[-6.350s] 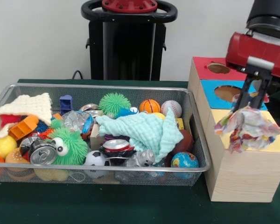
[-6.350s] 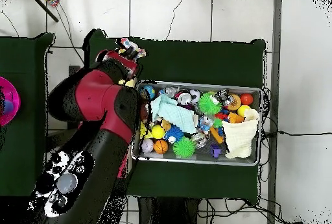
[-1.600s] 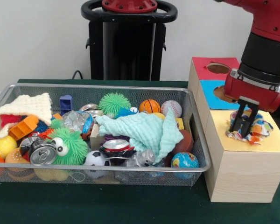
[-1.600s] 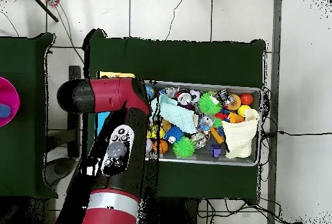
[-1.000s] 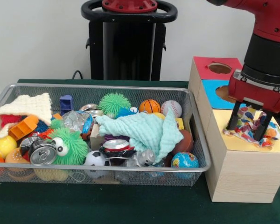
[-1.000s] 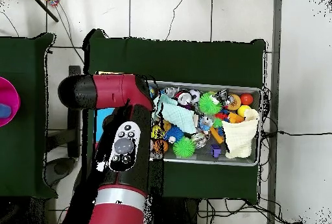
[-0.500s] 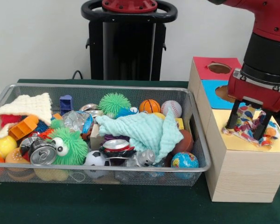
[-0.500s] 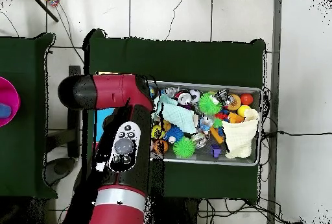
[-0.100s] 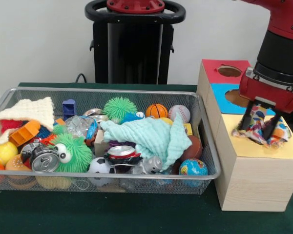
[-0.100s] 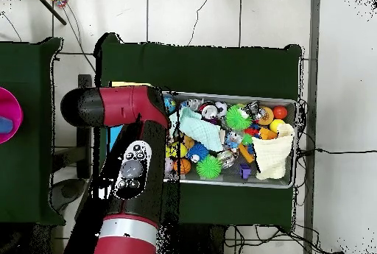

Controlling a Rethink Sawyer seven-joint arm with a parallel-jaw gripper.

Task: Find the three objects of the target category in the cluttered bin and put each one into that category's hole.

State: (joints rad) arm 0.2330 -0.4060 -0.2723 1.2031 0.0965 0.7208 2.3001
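My gripper (image 9: 257, 132) stands open over the yellow section (image 9: 244, 149) of the wooden sorting box, at the right in the front view. A crumpled multicoloured cloth (image 9: 279, 134) lies on that yellow top, bunched between and behind the spread fingers (image 9: 245, 122). Whether the fingers touch it I cannot tell. In the wire bin (image 9: 112, 176) a mint green cloth (image 9: 149, 136) is draped over the toys, and a cream knitted cloth (image 9: 31, 111) lies at the left end. From overhead, the red arm (image 10: 129, 163) hides the box and the gripper.
The box also has a blue section (image 9: 223, 92) and a red section (image 9: 229, 71), each with a round hole. The bin (image 10: 232, 98) is crowded with balls, spiky green toys, crushed cans and blocks. A black stand rises behind the bin.
The gripper carried the multicoloured cloth down onto the yellow top and opened. Over the last half second it has shifted slightly, still open.
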